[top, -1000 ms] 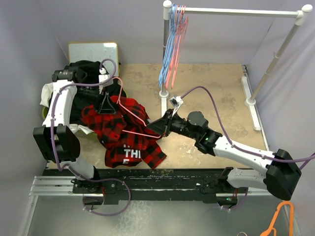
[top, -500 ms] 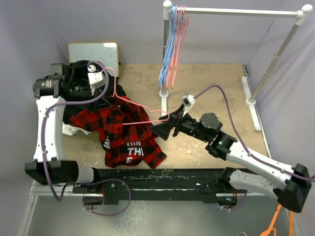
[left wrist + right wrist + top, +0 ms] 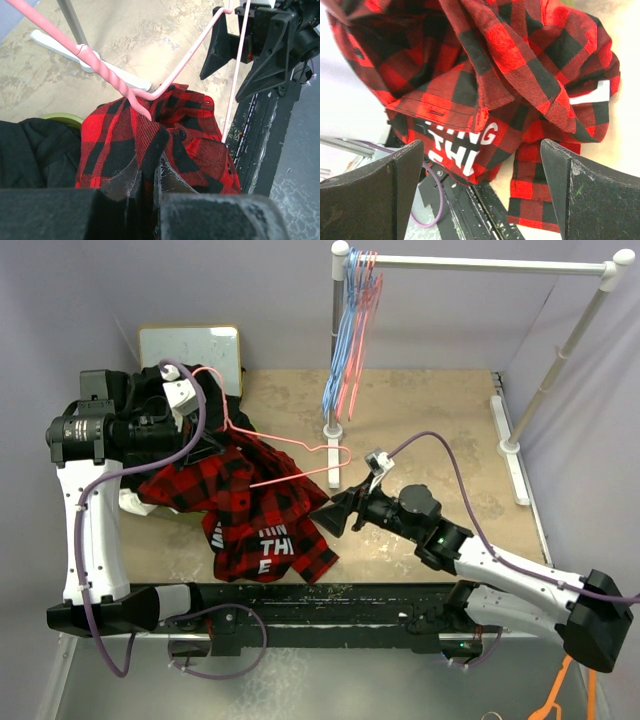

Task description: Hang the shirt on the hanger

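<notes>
Shirt (image 3: pixel 240 490), white lettering (image 3: pixel 268 545) partly under folds

Tan tabletop (image 3: pixel 430 405) with shirt (image 3: pixel 268 535), rack feet (image 3: pixel 519 475)

Clothes rack (image 3: pixel 470 262): made of white tubing and stood on the far right of the table, its bar seen along the top.
Rack hangers (image 3: pixel 350 335): light-blue and pink, hung in a bunch at the bar's left end.
White board (image 3: pixel 190 345): set at the far left corner.
Black garment (image 3: pixel 35 150): heaped at the left, near the board.
Orange hanger (image 3: pixel 570 685): seen at the near right, off the table.
</notes>
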Tool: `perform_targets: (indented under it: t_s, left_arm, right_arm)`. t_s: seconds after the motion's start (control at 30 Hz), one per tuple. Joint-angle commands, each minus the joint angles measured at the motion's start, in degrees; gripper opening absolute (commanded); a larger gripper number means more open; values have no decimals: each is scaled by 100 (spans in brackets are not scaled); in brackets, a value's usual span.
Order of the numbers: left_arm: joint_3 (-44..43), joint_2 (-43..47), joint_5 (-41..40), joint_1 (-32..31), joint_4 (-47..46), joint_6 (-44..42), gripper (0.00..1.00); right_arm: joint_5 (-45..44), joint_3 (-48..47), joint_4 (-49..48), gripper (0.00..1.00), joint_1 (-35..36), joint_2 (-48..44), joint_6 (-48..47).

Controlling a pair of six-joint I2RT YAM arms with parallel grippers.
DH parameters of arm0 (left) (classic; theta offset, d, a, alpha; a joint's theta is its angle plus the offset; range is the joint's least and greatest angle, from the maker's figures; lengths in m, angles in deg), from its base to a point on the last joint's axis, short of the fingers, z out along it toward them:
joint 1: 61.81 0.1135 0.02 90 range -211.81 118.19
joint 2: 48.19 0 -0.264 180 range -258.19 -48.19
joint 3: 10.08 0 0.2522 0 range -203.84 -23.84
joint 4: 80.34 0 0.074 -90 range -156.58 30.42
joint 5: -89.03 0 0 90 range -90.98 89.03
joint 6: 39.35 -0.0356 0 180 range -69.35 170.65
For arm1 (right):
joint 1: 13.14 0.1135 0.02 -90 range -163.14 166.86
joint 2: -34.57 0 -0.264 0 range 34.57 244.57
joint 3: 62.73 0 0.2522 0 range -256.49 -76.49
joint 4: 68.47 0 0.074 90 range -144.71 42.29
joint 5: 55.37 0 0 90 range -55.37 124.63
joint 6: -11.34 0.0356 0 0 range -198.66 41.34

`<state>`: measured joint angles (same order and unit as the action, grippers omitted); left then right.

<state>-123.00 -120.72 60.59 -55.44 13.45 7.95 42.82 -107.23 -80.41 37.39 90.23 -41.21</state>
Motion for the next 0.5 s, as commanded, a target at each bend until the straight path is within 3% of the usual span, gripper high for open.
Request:
perform_targets:
  t_s: [0.0,0.27,0.47]
  left_arm:
    - [-324,106,242,40,-305,510,0]
    - [-347,210,213,40,-464,788,0]
    - [-295,248,80,40,-542,830,0]
  right_arm:
    - [-92,-515,-771,99,36,272,-312]
    - [108,-732,-1053,78,139,936,-253]
    - [168,-807,-1264,54,239,1340,-129]
